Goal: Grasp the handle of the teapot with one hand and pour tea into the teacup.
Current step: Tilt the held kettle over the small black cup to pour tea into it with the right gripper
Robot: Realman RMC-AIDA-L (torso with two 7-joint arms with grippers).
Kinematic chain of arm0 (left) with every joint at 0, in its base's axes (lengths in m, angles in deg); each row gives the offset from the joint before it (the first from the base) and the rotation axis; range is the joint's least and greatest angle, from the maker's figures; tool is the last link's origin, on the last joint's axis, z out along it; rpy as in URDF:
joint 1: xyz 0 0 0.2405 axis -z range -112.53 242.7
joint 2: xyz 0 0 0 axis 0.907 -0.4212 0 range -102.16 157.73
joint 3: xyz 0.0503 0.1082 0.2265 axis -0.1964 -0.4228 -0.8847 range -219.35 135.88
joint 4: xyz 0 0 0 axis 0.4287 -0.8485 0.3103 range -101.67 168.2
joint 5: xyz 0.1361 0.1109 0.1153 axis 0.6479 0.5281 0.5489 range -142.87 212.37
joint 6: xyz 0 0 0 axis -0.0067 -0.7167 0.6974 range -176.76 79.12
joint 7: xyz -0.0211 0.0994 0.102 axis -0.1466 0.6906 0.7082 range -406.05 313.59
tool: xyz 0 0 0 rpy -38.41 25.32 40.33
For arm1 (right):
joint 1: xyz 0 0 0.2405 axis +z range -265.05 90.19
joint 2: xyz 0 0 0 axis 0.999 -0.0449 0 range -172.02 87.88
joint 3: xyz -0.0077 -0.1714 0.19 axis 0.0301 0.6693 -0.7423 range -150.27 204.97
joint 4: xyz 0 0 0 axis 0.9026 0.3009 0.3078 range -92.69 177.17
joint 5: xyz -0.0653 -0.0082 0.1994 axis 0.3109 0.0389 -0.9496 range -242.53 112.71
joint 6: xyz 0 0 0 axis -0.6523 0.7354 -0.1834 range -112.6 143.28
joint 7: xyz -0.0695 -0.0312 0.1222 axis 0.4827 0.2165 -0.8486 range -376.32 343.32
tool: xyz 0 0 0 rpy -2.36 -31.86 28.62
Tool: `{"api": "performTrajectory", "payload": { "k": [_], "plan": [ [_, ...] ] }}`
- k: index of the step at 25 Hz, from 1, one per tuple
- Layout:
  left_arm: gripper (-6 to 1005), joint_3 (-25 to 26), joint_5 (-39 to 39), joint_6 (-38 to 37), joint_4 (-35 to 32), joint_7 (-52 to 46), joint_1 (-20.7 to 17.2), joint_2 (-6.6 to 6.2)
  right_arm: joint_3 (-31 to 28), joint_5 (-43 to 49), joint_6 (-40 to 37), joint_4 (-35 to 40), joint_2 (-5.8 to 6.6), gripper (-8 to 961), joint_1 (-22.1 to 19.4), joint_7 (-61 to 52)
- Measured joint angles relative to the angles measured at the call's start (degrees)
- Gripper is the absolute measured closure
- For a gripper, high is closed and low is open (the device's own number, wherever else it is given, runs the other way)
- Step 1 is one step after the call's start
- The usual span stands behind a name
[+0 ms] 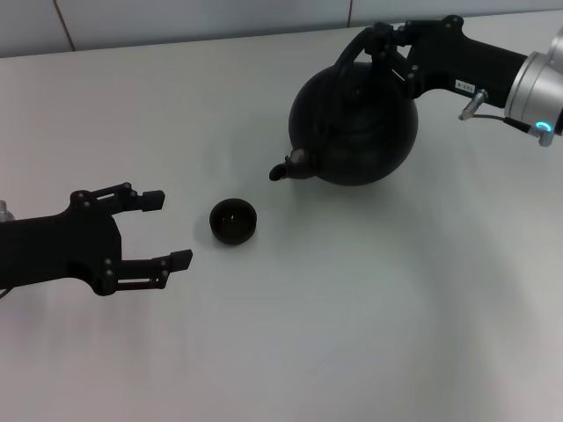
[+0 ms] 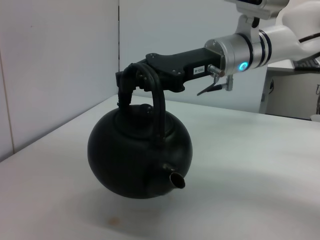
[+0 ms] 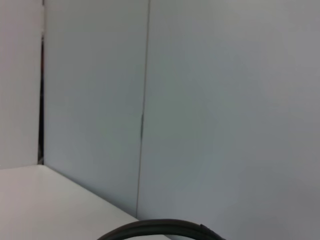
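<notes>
Fingers apart, the left gripper [image 1: 171, 229] hovered low over the table [image 1: 352, 308], just beside the teacup [image 1: 233, 221]. Farther right, the teapot [image 1: 356, 127] hung tilted, spout [image 1: 288, 167] dipping toward the cup, the right gripper [image 1: 383, 48] clamped on its handle [image 2: 155, 97].

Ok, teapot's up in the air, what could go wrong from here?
1. The right gripper holds the teapot only by the top of the handle, so the pot may swing or slip as it tips.
2. The spout is still short of the small teacup, so tea could miss.
3. The open left gripper sits near the cup and could nudge it.
</notes>
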Motion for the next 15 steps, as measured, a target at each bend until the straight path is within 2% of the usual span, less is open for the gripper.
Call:
{"api": "performTrajectory", "payload": {
  "k": [11, 15],
  "plan": [
    [136, 0.2, 0.0, 0.0, -0.1, 0.0, -0.8, 0.11, 9.8, 0.0, 3.7, 6.9, -0.12, 824, 1.0, -3.0],
    [136, 0.2, 0.0, 0.0, -0.1, 0.0, -1.1, 0.18, 11.4, 0.0, 4.9, 7.2, -0.14, 825, 2.0, -3.1]
  ]
}}
